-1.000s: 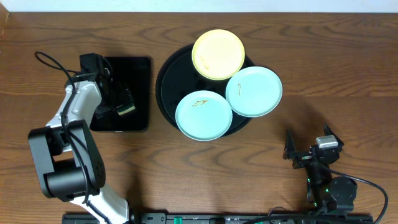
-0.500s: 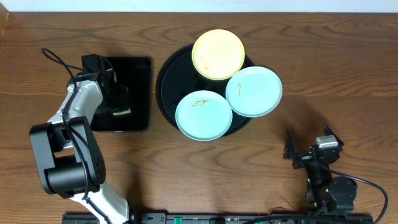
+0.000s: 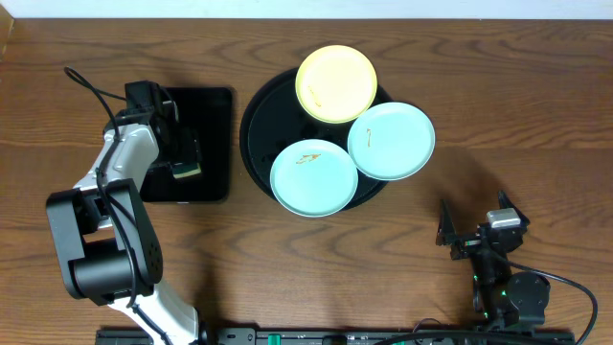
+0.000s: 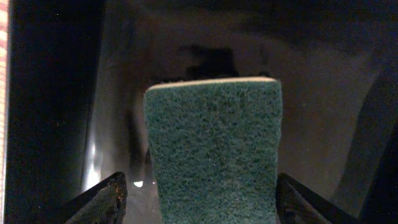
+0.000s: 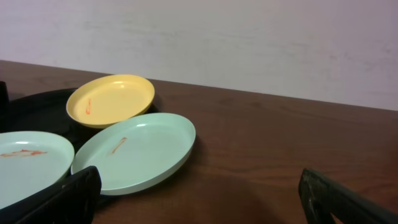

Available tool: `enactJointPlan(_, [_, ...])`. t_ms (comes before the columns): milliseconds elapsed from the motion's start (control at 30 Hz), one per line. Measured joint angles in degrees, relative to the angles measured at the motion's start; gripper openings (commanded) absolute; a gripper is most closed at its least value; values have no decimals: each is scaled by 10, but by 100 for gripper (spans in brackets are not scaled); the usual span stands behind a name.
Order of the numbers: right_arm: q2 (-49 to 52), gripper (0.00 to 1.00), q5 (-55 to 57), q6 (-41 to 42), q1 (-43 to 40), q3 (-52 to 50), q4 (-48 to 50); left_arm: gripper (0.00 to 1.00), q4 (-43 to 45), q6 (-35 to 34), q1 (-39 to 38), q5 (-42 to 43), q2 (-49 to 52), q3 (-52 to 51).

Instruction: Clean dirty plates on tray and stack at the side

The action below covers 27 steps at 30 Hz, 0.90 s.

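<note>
- Plates sit on the round black tray [image 3: 257, 129] in the middle of the worktop [image 3: 517, 86]: a yellow plate [image 3: 335, 83] at the far side, a blue-green plate [image 3: 391, 141] at the right and another blue-green plate [image 3: 314, 177] at the near side.
- They cover much of the tray, and the yellow plate and the right plate reach over its rim.
- In the right wrist view the picture edge cuts off the near plate.
- From above, the orange smear on the yellow plate is hard to see.
- The left hand [image 3: 186, 158] is over the rectangular tray [image 3: 213, 115], its fingers spread wide on both sides of a green sponge [image 4: 214, 149].
- A gap shows at one finger; at the other I cannot tell if it touches. The lower end of the sponge is cut off.
- The right hand [image 5: 199, 193] is wide with nothing in it, raised at the near right, well apart from the plates.
- Compared with one second ago, the left hand and sponge moved a little to the left and turned straighter; the plates and the right hand did not move.
</note>
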Motion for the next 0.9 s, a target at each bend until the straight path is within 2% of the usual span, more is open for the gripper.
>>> enactJointPlan(333, [0, 99, 0, 0, 0, 0, 0, 75, 3, -11, 0, 0, 0, -8])
enactJointPlan(500, [0, 99, 0, 0, 0, 0, 0, 64, 3, -18, 0, 0, 0, -13])
enactJointPlan(900, [0, 99, 0, 0, 0, 0, 0, 63, -9, -20, 0, 33, 0, -13])
